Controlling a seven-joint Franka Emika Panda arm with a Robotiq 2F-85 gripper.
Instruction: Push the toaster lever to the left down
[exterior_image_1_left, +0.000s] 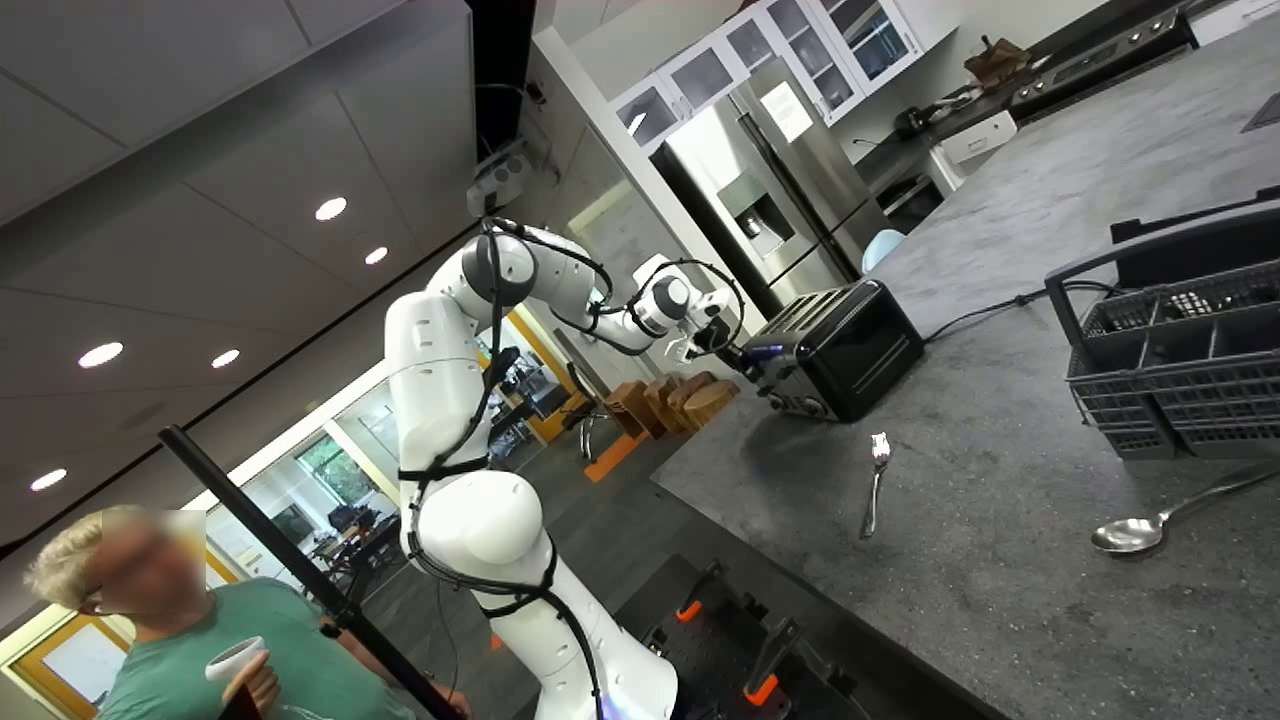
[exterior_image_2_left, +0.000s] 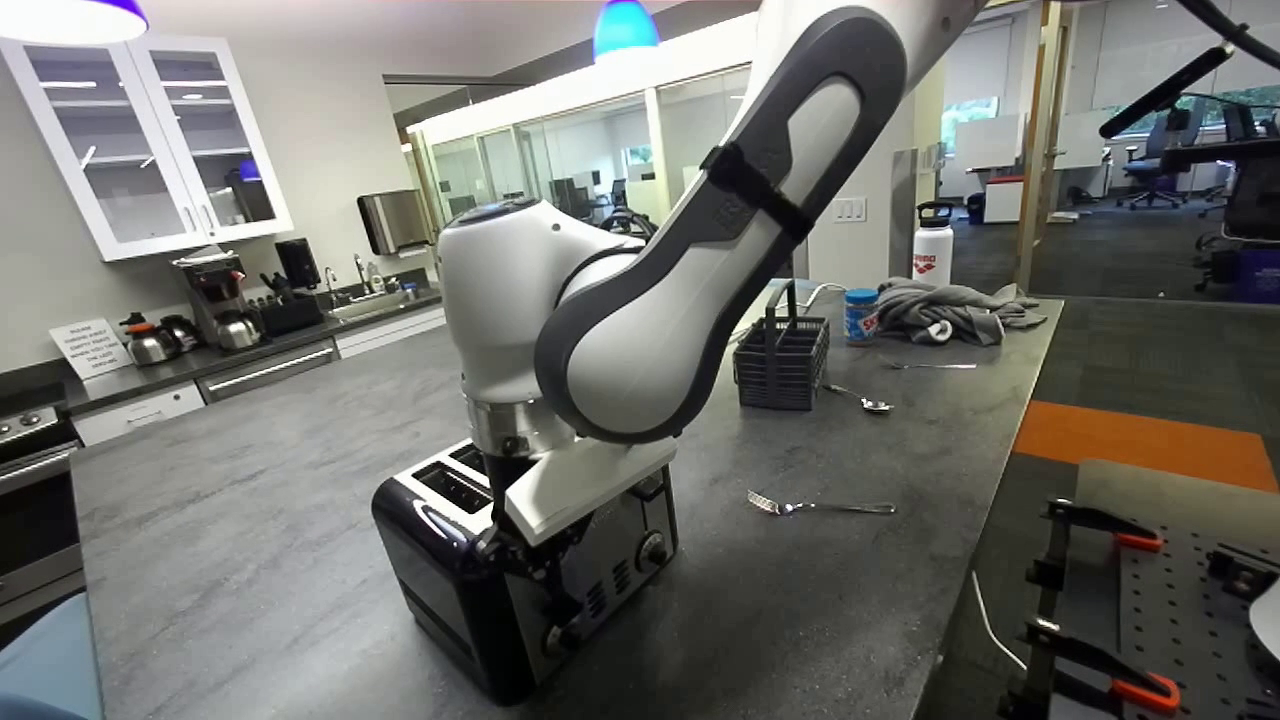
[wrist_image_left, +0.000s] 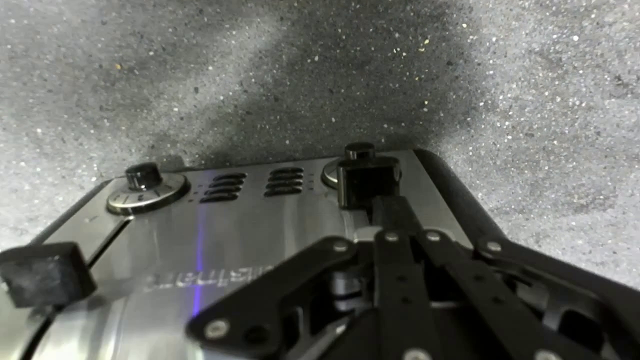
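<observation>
The toaster (exterior_image_1_left: 845, 345) sits on the grey counter (exterior_image_2_left: 270, 500), and my gripper (wrist_image_left: 395, 212) is at its front face. The fingers are drawn together with nothing pinched between them that I can make out, their tips on or just above the lever (wrist_image_left: 369, 182) I take for the left one, facing the toaster's front. That lever sits low, close by its knob (wrist_image_left: 359, 151), while the other lever (wrist_image_left: 47, 275) stands high on the toaster, so I judge the stroke nearly or fully done. My worry is overpressing: with the lever at its stop, more force could tip the toaster forward or make it slide. The tips could also slip off the lever's edge and strike the knob. If it hasn't caught, for want of power say, the lever may spring up when I lift; I can't see where the cord (exterior_image_1_left: 1020, 299) behind the toaster ends. Beyond the toaster's end away from the gripper lies the fork (exterior_image_2_left: 820, 507), which a skidding toaster could nudge.
</observation>
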